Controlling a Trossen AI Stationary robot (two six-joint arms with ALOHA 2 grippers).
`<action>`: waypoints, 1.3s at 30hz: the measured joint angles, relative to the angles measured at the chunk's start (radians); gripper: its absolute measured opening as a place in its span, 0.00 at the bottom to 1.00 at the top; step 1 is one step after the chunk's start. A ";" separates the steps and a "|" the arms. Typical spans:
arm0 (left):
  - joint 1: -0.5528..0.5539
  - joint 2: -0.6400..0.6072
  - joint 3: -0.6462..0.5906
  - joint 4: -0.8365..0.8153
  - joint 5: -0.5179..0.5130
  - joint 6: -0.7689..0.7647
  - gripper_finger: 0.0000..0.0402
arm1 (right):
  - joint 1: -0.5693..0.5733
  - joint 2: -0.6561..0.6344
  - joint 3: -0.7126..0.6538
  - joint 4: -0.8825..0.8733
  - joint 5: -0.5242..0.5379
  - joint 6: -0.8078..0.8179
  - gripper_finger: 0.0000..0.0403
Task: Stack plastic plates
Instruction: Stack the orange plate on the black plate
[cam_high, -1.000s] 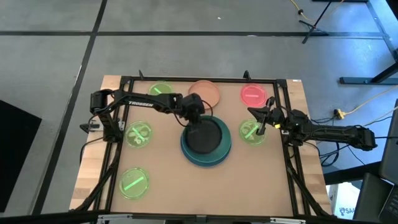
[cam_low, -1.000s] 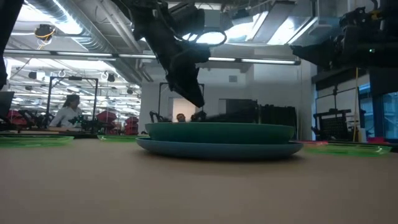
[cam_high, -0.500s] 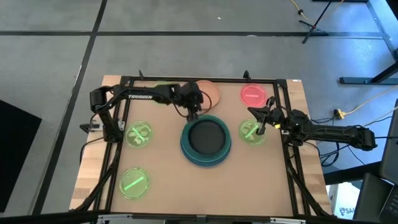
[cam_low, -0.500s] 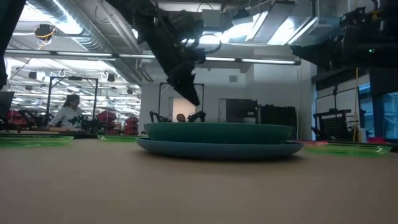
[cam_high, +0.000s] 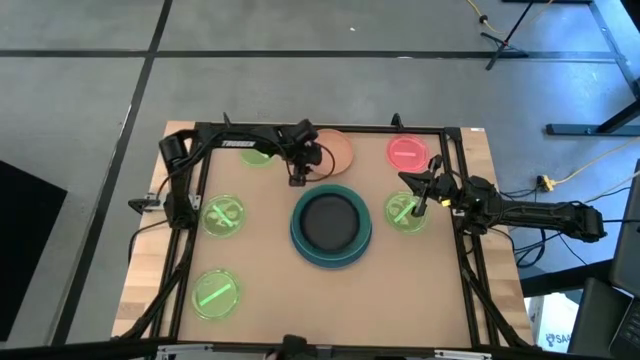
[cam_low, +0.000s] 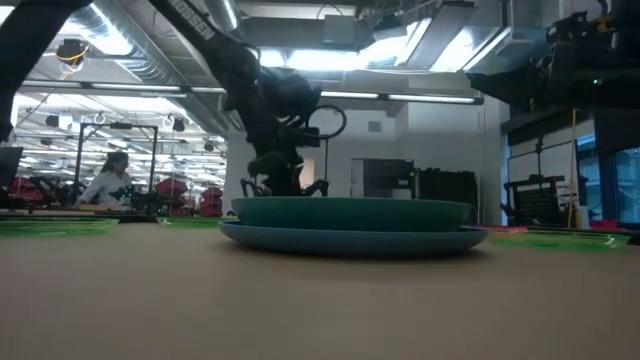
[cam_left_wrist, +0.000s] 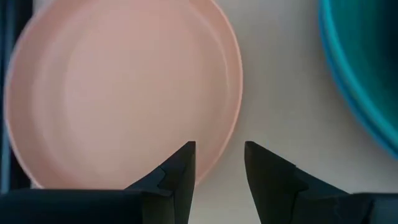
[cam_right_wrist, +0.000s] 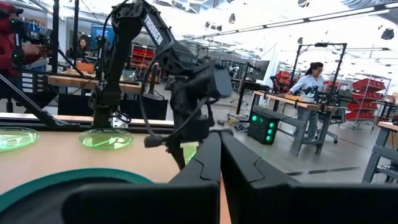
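Overhead, bright workshop lights; left gripper (cam_left_wrist: 216, 163) spread over tan table (cam_high: 260, 290), right gripper (cam_right_wrist: 219, 163) pressed together.

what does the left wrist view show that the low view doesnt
Only the left wrist view shows the peach plate, with the left hand open and empty over its rim. Only the low view shows a seated person in the room behind. Both show the blue plate and the left hand.

Stack at centre: black plate (cam_high: 331, 219) on teal plate (cam_high: 352, 252), blue plate (cam_low: 350, 239) beneath. Peach plate (cam_left_wrist: 118, 87) — plain. Pink-red plate (cam_high: 407, 151). Green plates (cam_high: 217, 293) — translucent, bright markings. Bench (cam_high: 260, 300) tan.
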 joint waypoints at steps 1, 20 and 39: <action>0.002 0.007 0.000 0.000 0.001 0.010 0.33 | 0.000 0.000 0.000 0.000 0.000 0.000 0.01; 0.006 0.092 0.000 0.044 -0.009 0.073 0.27 | 0.000 0.000 0.000 0.000 0.001 -0.002 0.01; -0.062 0.059 0.008 0.037 -0.126 0.060 0.03 | 0.000 0.000 0.000 0.000 0.001 -0.002 0.01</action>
